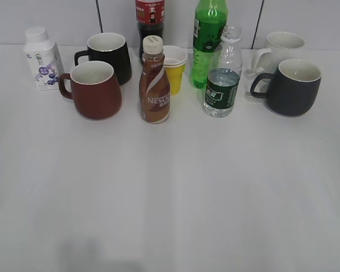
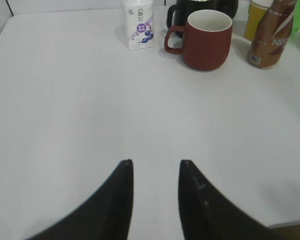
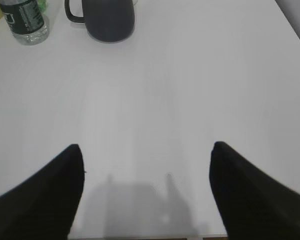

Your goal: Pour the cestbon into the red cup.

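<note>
The cestbon (image 1: 222, 76), a small clear bottle with a dark green label and no cap, stands upright at the back right of centre; it also shows in the right wrist view (image 3: 24, 20). The red cup (image 1: 94, 89) stands upright at the back left, handle to the left, and shows in the left wrist view (image 2: 205, 39). My left gripper (image 2: 155, 162) is open and empty over bare table, well short of the red cup. My right gripper (image 3: 147, 147) is wide open and empty near the table's front edge, far from the cestbon. Neither gripper shows in the exterior view.
A brown Nescafe bottle (image 1: 154, 85) stands between cup and cestbon. Behind are a black mug (image 1: 110, 55), a yellow cup (image 1: 174, 68), a tall green bottle (image 1: 208, 39), a dark cola bottle (image 1: 150, 20). A white milk bottle (image 1: 42, 58) is far left; a dark grey mug (image 1: 292, 86) and white mug (image 1: 280, 46) far right.
</note>
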Available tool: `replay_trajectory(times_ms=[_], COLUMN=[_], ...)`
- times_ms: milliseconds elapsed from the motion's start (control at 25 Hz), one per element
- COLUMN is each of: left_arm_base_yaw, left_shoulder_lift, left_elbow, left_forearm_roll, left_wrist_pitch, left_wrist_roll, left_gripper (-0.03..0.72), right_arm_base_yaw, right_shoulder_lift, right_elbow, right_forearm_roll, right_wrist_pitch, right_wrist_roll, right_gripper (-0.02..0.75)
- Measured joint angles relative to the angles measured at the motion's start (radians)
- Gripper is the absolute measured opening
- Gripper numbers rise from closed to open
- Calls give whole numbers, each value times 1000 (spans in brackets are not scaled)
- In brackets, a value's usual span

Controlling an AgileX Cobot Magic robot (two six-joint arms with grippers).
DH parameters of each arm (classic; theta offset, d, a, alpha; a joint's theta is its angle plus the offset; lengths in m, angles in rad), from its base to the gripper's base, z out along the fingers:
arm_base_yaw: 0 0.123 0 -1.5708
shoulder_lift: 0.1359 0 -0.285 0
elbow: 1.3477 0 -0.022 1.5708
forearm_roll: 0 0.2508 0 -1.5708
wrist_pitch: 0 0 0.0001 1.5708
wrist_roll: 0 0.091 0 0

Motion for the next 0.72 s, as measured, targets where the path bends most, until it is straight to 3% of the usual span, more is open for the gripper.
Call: replay_trajectory(times_ms=[720], left_arm_base_yaw=[0], left_shoulder_lift=[0], left_elbow=[0], left_forearm_roll=[0], left_wrist_pitch=[0], left_wrist_roll=[0], left_gripper=[238], right_arm_base_yaw=[0], right_shoulder_lift=[0], right_elbow=[0], right_forearm_roll=[0], right_wrist_pitch=[0], right_wrist_roll=[0], right_gripper=[587])
